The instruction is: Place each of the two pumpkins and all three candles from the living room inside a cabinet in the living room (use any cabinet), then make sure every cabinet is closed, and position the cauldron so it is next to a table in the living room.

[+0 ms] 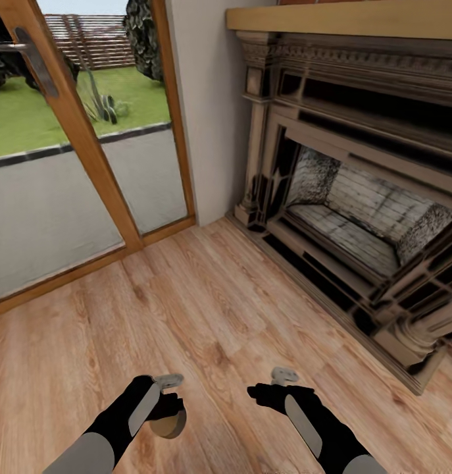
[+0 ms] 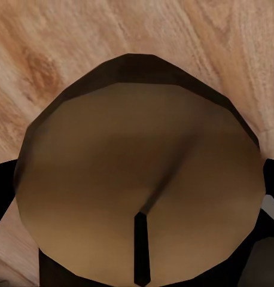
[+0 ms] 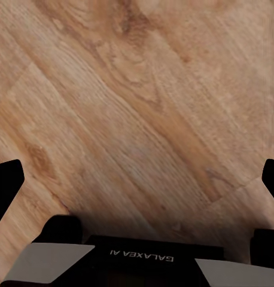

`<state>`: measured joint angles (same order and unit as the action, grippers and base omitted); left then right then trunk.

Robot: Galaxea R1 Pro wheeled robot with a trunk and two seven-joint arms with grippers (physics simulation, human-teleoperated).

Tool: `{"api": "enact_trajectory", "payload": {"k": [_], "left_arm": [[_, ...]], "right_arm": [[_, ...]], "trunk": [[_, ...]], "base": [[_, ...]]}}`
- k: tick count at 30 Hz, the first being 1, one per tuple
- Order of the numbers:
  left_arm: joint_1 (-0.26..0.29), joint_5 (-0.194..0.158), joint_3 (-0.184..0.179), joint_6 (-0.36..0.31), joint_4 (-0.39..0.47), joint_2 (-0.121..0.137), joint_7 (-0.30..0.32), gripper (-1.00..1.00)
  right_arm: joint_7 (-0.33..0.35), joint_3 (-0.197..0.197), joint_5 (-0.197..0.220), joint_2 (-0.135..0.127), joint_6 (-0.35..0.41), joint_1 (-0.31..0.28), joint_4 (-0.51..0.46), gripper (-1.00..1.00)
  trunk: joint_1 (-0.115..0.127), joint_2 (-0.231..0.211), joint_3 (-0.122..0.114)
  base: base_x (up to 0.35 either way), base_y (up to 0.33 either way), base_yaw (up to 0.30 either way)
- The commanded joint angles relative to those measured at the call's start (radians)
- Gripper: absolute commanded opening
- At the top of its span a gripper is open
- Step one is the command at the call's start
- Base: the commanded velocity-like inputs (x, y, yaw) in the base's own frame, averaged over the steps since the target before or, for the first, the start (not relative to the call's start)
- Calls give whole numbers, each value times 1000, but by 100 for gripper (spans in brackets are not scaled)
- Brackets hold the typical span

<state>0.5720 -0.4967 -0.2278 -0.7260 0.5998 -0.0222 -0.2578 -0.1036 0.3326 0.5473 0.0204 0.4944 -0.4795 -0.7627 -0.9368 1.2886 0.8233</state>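
A short round candle (image 1: 169,424) with a flat tan top and a dark wick sits between the fingers of my left gripper (image 1: 165,403), which is shut on it low over the wooden floor. In the left wrist view the candle (image 2: 137,185) spans the space between the two black fingertips (image 2: 2,188). My right gripper (image 1: 273,387) hangs beside it, open, with nothing between its fingers; in the right wrist view the right gripper (image 3: 137,179) has bare floorboards under it. The pumpkins, cabinet, cauldron and table are out of view.
A large dark carved fireplace (image 1: 357,197) fills the right side, its base running along the floor. A wood-framed glass door (image 1: 87,145) to the garden stands at the left, with a beige wall (image 1: 209,112) between them. Wooden floor (image 1: 206,309) lies ahead.
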Motion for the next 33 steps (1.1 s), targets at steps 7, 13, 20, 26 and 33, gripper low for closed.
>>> {"api": "enact_trajectory", "payload": {"k": [7, 13, 20, 26, 33], "left_arm": [[0, -11, -4, -3, 4, 1, -9, -100], [0, -10, -4, -3, 19, 1, -9, -100], [0, -9, -4, -3, 20, 1, -9, -100], [0, -9, -4, -3, 20, 1, -9, -100], [0, -9, -4, -3, 20, 1, -9, -100]], "right_arm": [[-9, 3, 11, -1, 3, -1, -1, 100], [-9, 3, 11, 0, 2, -1, 0, 100], [-8, 3, 11, -2, 1, -1, 0, 100], [-8, 3, 11, -1, 1, -1, 15, 100], [28, 3, 8, -2, 0, -1, 27, 100]], "trunk": [[0, 0, 1], [11, -21, -9], [38, -70, -31], [61, -112, -49], [88, -161, -71]], "base": [[2, 2, -267], [0, 0, -280], [0, 0, -280], [0, 0, -283], [0, 0, -284]]}}
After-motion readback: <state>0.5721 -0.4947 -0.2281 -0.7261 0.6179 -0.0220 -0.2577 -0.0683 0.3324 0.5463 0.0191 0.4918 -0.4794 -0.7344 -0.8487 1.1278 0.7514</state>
